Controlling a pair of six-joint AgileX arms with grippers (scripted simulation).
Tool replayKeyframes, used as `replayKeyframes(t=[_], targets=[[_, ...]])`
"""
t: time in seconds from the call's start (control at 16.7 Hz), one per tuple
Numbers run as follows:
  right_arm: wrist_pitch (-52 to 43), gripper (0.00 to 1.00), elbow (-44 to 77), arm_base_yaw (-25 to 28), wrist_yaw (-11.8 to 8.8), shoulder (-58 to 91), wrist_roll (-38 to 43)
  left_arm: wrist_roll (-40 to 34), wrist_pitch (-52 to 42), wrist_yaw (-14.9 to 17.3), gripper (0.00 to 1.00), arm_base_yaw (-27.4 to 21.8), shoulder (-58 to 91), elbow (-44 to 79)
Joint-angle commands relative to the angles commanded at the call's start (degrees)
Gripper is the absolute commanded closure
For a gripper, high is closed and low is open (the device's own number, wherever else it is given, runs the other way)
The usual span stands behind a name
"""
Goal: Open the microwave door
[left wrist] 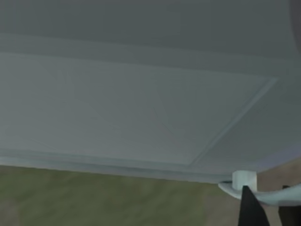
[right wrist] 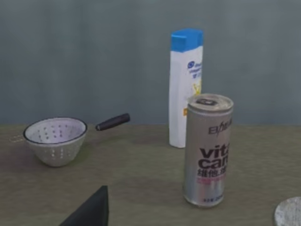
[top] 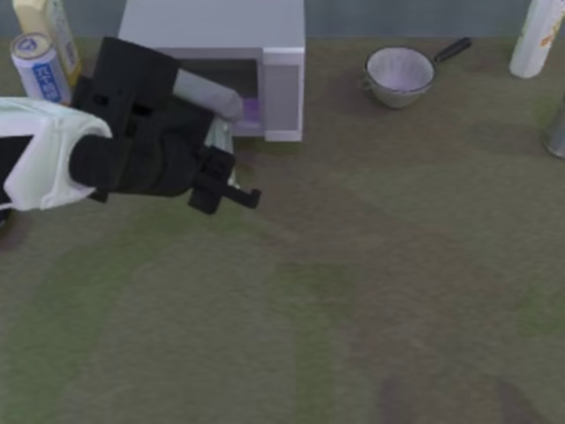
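The microwave [top: 212,22] stands at the far edge of the table [top: 353,309], a little left of the middle. The microwave door [top: 222,141] is already swung partly out toward the front, so a strip of the purple interior [top: 252,110] shows beside the grey control panel [top: 282,93]. The left gripper [top: 228,190] is at the free end of the door, low and just in front of the oven. In the left wrist view the handle strip [left wrist: 244,179] lies right by it, but I cannot tell whether the gripper is closed on the strip or only placed around it. The right arm is outside the top view, and I cannot tell its gripper's state either. I think the swing is under way but not finished. To do it well, the arm should follow the round path about the hinge on the oven's left side, not pull straight. This keeps the thin strip from slipping away and the light box from sliding on the cloth-like, mottled green table. The door is a flat, smooth panel with a white frame and a large dull grey window. The oven body is a silver-grey box with sharp corners. A perforated white strainer [top: 400,75] with a dark handle is well apart to the right.
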Motion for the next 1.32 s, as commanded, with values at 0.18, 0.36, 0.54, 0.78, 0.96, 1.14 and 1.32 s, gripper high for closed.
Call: replayKeyframes(t=[0.18,0.36,0.54,0.78,0.96,1.14,1.32], targets=[[0.0,0.0,0.0,0.0,0.0,0.0,0.0,0.0,0.0,0.0,1.0,0.0,0.0,0.0],[0.0,0.0,0.0,0.0,0.0,0.0,0.0,0.0,0.0,0.0,1.0,0.0,0.0,0.0],[0.0,0.0,0.0,0.0,0.0,0.0,0.0,0.0,0.0,0.0,1.0,0.0,0.0,0.0],[0.0,0.0,0.0,0.0,0.0,0.0,0.0,0.0,0.0,0.0,1.0,0.0,0.0,0.0],[0.0,0.0,0.0,0.0,0.0,0.0,0.0,-0.1,-0.1,0.6,1.0,-0.3,0.0,-0.1],[0.0,0.0,0.0,0.0,0.0,0.0,0.0,1.6,-0.2,1.7,1.0,0.6,-0.7,-0.5],[0.0,0.0,0.0,0.0,0.0,0.0,0.0,3.0,-0.4,2.6,1.0,1.4,-1.0,-1.1]])
